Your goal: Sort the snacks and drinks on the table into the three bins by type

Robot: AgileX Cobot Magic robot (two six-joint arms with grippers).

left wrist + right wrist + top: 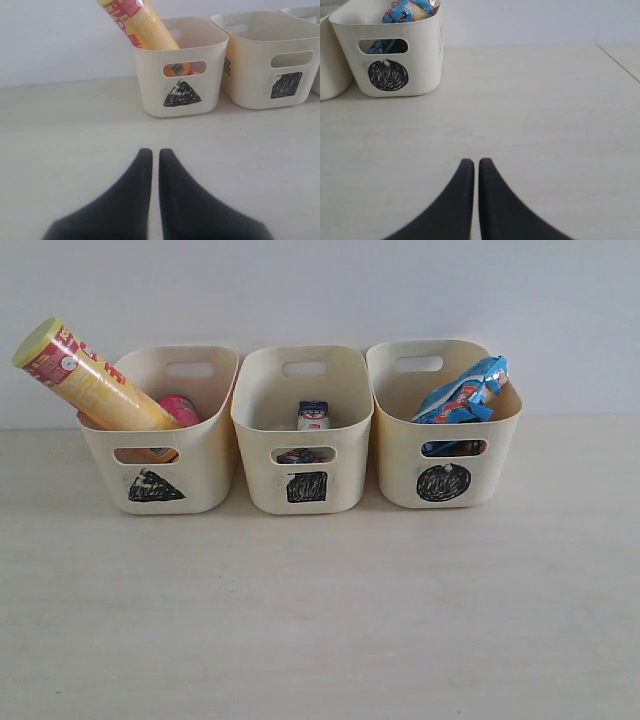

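Both grippers are pinched shut and empty. The left gripper (155, 153) has its two black fingers brought tip to tip with only a hairline slit between them. It sits over bare worktop, with the triangle-marked tub in front of its tips and clear of them. The right gripper (476, 162) is closed to the same thin seam, with nothing caught in it, and the circle-marked tub stands well apart from its tips. Neither gripper touches the surface, and neither shows in the exterior view.

In the exterior view, three matching cream plastic tubs with cut-out handles stand in a row across the upper half of the frame. They sit on the pale beige wood-grain worktop (320, 620), in front of a plain white wall.

- **Upper left:** the triangle-marked tub (205, 465) holds the tall yellow chip tube (95, 380). The tube leans out over the tub's left rim, its lid pointing to the upper left corner. The pink chip tube (180, 408) is tucked beside it, mostly hidden.
- **Upper centre:** the square-marked tub (265, 460) holds the blue-and-white drink carton (313, 415), standing upright at the back. The dark purple drink box (300, 455) is glimpsed only through the front handle slot.
- **Upper right:** the circle-marked tub (400, 470) holds the crumpled blue foil bag (465, 390), which rises above the rim. A sliver of the orange foil bag (498, 381) shows at its right edge.

The lower half of the frame is open worktop.
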